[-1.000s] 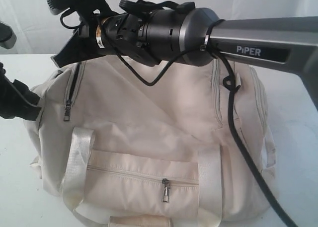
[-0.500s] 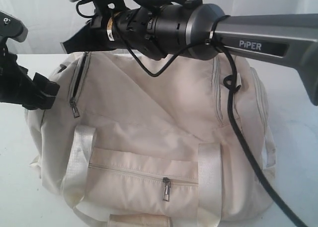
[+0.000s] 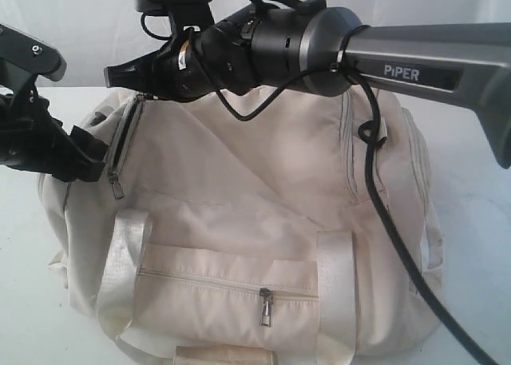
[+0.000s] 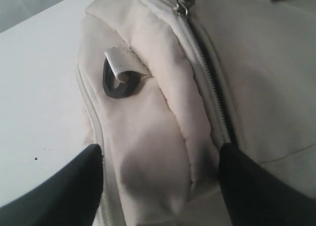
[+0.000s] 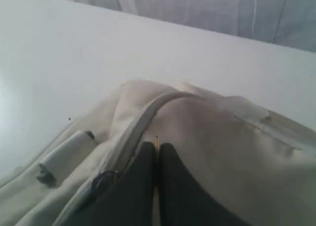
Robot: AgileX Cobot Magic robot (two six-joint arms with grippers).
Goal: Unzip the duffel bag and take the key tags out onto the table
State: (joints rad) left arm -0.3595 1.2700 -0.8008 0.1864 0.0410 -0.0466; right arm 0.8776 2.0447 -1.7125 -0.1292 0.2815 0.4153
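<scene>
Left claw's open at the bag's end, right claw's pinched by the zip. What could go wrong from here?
The right claw seems to pinch only a thin sliver at the zip seam of the duffel bag; a pull could slip it off.
The open left claw straddles the bag's end near the black D-ring; closing there may catch loose fabric only, letting the bag slide on the table.
The right arm's cable drapes across the bag and could snag.

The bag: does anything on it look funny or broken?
Nothing looks broken or spilled. The duffel bag is just rumpled, with a slanting crease across its top, and its corner bunches up where the right gripper pinches shut beside the zip. No key tags show.
</scene>
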